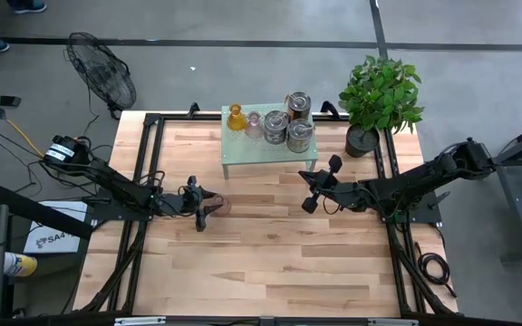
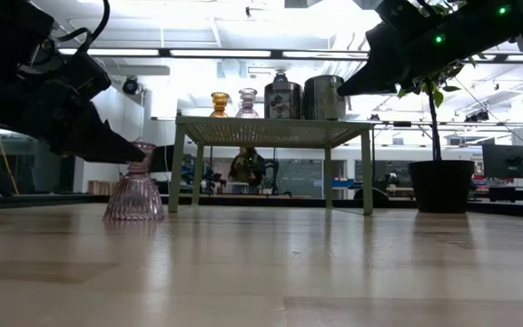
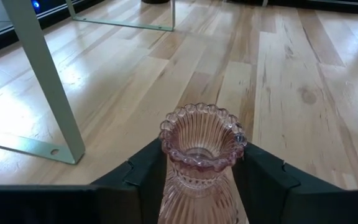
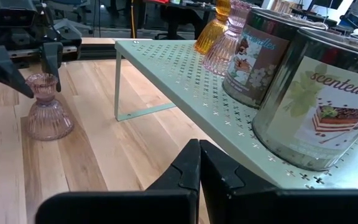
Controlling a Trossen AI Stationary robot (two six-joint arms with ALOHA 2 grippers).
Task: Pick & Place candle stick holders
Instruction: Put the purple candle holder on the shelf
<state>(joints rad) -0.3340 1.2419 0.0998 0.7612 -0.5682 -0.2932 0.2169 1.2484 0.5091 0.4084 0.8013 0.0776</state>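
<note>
**Left gripper closing on a pink glass holder on the table**

In the overhead view, the left arm reaches in from the left edge, stretched low and nearly level toward the centre of the wooden table (image 1: 270, 244). Its left gripper (image 1: 208, 207) sits left of centre, its fingers (image 3: 146, 174) on both sides of the neck of a pink glass candle holder (image 3: 202, 163). The holder stands upright on the table, its wide ribbed base on the wood and its scalloped rim at the top.

The right arm comes in from the right edge, bent at the elbow. Its right gripper (image 1: 319, 188) hangs above the table right of centre, just in front of the pale green stand (image 1: 243, 149), with its fingers together and holding nothing.

On the stand, in the upper middle of the overhead view, are an amber holder (image 1: 235, 118), a second pink holder (image 1: 254, 124) and three silvery tins (image 1: 288, 120). A potted plant (image 1: 379, 95) stands to the right of the stand.
</note>
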